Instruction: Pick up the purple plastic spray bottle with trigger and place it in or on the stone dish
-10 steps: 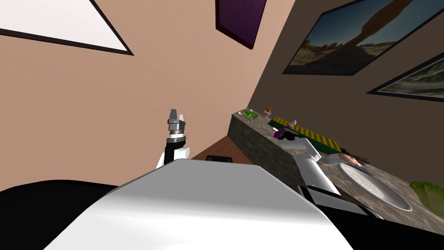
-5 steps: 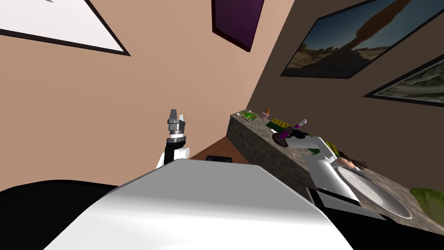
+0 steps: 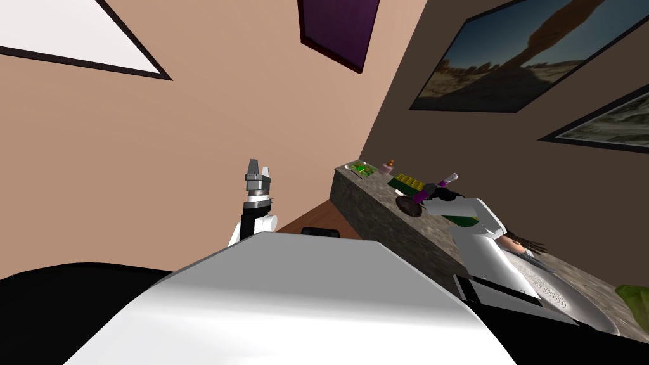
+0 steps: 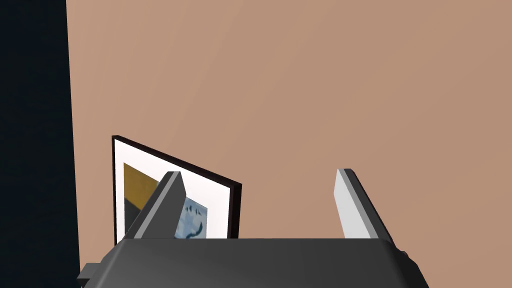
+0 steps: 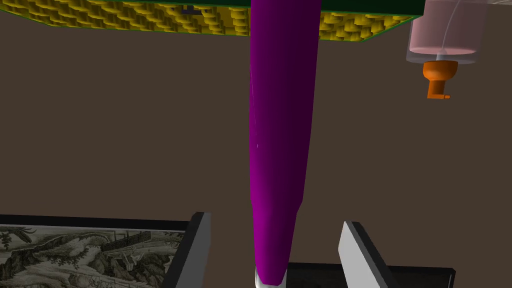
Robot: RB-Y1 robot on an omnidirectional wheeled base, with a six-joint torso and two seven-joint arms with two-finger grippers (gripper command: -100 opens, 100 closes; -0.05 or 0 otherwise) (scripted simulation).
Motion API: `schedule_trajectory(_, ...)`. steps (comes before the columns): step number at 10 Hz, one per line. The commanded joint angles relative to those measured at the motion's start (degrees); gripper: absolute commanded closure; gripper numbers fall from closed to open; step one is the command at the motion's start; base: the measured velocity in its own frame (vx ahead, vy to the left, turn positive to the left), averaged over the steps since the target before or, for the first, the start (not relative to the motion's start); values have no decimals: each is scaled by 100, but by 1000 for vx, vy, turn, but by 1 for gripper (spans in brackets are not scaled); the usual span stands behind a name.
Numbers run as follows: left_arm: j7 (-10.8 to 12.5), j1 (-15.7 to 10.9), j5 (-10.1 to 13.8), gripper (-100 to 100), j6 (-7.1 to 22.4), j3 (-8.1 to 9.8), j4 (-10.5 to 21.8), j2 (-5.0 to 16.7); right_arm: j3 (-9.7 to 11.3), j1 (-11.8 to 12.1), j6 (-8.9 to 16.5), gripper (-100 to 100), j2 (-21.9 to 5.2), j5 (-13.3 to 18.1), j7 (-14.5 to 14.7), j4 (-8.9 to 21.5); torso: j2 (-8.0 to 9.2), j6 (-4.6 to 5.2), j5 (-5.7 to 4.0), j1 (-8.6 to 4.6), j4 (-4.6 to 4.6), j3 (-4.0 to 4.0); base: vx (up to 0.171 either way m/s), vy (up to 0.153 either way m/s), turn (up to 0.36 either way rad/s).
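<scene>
The purple spray bottle runs lengthwise between the fingers of my right gripper, which is shut on it, with the brown wall behind. In the head view this gripper holds the bottle tilted just above the stone-patterned counter, its pale tip pointing away. A wide grey round dish with ridged rings lies on the counter to the right, partly hidden by my right forearm. My left gripper is raised in front of the tan wall, and its fingers stand open and empty.
A green and yellow mat lies behind the bottle along the wall. A clear pink bottle with an orange top stands past it. A dark oval thing sits beside the gripper. A green leafy thing lies past the dish.
My right gripper has lifted the purple bottle off the counter and carried it a little to the right. The head view has shifted slightly. The left arm has not moved.
</scene>
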Motion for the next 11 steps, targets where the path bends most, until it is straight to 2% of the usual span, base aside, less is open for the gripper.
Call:
schedule_trajectory(1, 0, 0, 0, 0, 0, 0, 0, 0, 0, 0, 0, -100, 0, 0, 0, 0, 0, 0, 0, 0, 0, 0, 0, 0, 0)
schedule_trajectory(4, 0, 0, 0, 0, 0, 0, 0, 0, 0, 0, 0, -100, 0, 0, 0, 0, 4, 0, 3, 9, 1, 3, 0, 0, 0)
schedule_trajectory(5, 0, 0, 0, 0, 0, 0, 0, 0, 0, 0, 0, 0, 0, 0, 0, 0, 5, 0, 3, 9, 1, 3, 0, 0, 0)
schedule_trajectory(6, 0, 0, 0, 0, 0, 0, 0, 0, -64, -10, 198, -100, -107, -133, 61, -154, 5, 0, 3, 9, 1, 3, -9, -7, 12)
schedule_trajectory(11, 0, 0, 0, 0, 0, 0, 0, 0, -223, -37, 692, -100, -376, -465, 213, -538, 10, 0, 3, 7, 3, 6, -12, -10, 11)
